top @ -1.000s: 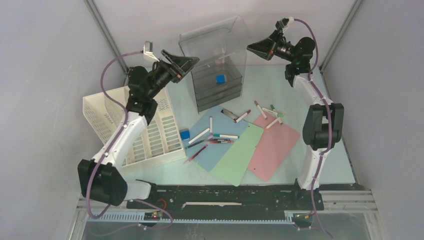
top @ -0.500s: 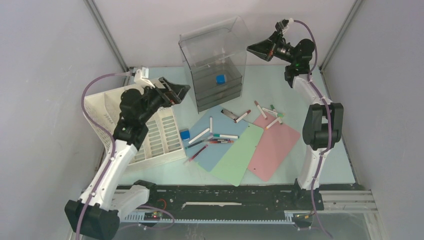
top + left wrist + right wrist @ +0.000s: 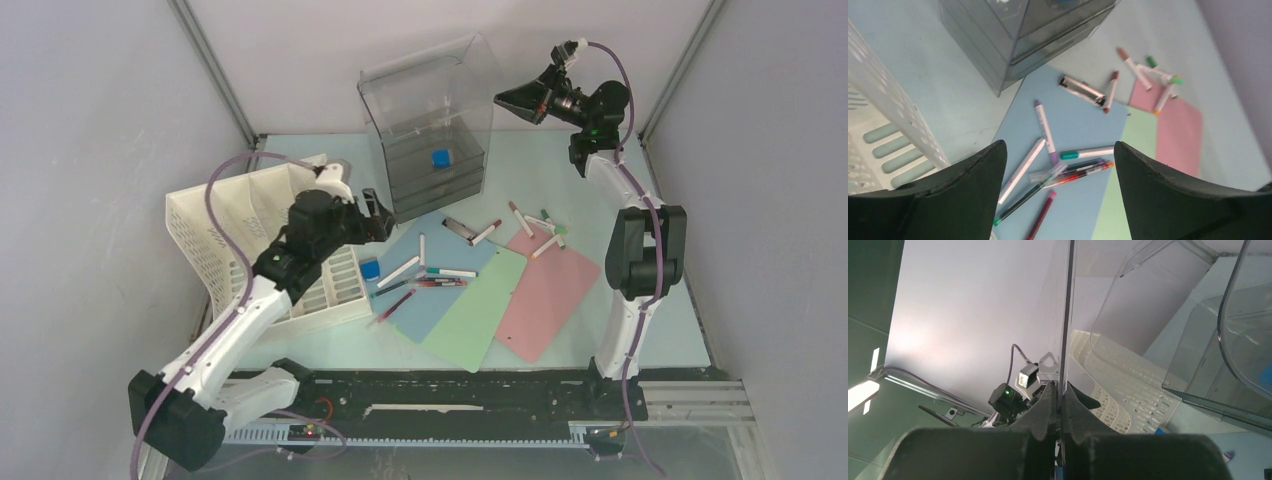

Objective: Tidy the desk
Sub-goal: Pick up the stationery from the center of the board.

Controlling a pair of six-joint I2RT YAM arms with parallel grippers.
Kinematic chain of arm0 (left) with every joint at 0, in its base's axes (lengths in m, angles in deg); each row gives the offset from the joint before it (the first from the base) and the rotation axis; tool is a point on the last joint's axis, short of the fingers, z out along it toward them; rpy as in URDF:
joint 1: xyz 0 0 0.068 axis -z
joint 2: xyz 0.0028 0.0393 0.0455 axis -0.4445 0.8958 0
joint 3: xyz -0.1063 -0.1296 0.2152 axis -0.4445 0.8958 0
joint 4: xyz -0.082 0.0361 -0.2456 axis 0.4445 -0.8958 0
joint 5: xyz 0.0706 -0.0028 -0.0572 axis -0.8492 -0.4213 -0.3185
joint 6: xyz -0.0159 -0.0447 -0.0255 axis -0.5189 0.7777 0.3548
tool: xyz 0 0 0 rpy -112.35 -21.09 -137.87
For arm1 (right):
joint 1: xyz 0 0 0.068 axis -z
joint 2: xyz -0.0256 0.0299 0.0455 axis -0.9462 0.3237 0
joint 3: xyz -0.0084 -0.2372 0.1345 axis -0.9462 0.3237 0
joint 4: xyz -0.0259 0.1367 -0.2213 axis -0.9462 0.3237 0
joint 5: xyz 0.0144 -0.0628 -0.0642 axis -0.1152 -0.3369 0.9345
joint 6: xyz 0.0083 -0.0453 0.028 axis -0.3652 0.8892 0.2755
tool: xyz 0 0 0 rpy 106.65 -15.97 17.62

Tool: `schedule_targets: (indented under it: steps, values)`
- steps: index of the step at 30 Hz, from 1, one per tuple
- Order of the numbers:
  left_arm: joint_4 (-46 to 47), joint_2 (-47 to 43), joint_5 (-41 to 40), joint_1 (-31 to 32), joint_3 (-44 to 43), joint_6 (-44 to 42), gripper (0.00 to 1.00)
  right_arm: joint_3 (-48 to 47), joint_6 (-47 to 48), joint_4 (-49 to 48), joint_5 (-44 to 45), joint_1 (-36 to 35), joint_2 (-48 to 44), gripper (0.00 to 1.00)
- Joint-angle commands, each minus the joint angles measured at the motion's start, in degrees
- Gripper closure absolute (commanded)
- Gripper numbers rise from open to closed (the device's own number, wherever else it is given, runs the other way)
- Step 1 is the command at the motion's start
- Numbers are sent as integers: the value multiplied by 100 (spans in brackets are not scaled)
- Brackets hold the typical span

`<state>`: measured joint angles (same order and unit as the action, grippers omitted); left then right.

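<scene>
Mint-green desk (image 3: pixel 520 165) spans the whole grey-walled cell, with a black rail along its near edge. White slotted file rack (image 3: pixel 215 235) sits at the desk's left edge. Clear drawer box (image 3: pixel 430 100) stands at the middle of the far edge, with a small blue cube (image 3: pixel 440 158) inside.

Three sheets lie side by side mid-desk, overlapping: blue sheet (image 3: pixel 440 300), green sheet (image 3: pixel 480 310) and pink sheet (image 3: pixel 550 290). A loose bunch of markers (image 3: pixel 425 270) lies on the blue sheet. More markers (image 3: pixel 540 228) are scattered at the pink sheet's far end. A silver-and-black clip (image 3: pixel 458 227) lies on the blue sheet's far corner. A small blue block (image 3: pixel 369 268) sits just beside the rack's right side.

Left gripper (image 3: pixel 372 215) is spread wide and holds nothing. It hangs above the desk between the rack and the drawer box, and its wrist view looks down on the markers. Right gripper (image 3: pixel 500 97) is raised at the box's upper right corner, fingers pinched together on a thin clear wall of the box.
</scene>
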<state>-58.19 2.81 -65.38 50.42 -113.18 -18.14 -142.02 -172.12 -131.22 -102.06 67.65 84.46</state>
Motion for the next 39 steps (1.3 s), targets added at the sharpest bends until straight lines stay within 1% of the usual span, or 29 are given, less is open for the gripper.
schedule_targets:
  steps: [1, 3, 7, 10, 14, 17, 18, 23, 26, 33, 39]
  values:
    - [-277, 396, -1092, 377, -168, -433, 17, 5, 158, -388, 128, 12, -65, 98]
    - [-297, 561, -1302, 534, -150, -351, 20, 20, 167, -393, 124, 12, -59, 98]
    - [-337, 888, -1935, 953, -110, -173, 22, 23, 153, -406, 124, 13, -40, 98]
    - [-350, 1201, -2347, 1228, -96, -4, 26, 41, 164, -415, 130, 12, -32, 98]
    - [-660, 1786, -2819, 1432, -276, 284, 35, 75, 170, -417, 127, 12, -40, 98]
    - [-831, 2185, -2965, 1449, -344, 557, 43, 99, 186, -424, 122, 12, -48, 98]
    - [-845, 2276, -3003, 1452, -331, 635, 44, 104, 190, -424, 122, 14, -53, 98]
    - [-847, 2518, -3302, 1457, -158, 954, 43, 143, 196, -437, 118, 23, -62, 98]
    - [-854, 2689, -3340, 1461, -114, 1074, 41, 147, 198, -448, 116, 17, -51, 98]
    - [-1193, 3259, -3619, 1452, -297, 1419, 38, 181, 224, -444, 115, 31, -65, 98]
    - [-1347, 3448, -3971, 1445, -316, 1686, 35, 202, 238, -450, 104, 41, -83, 98]
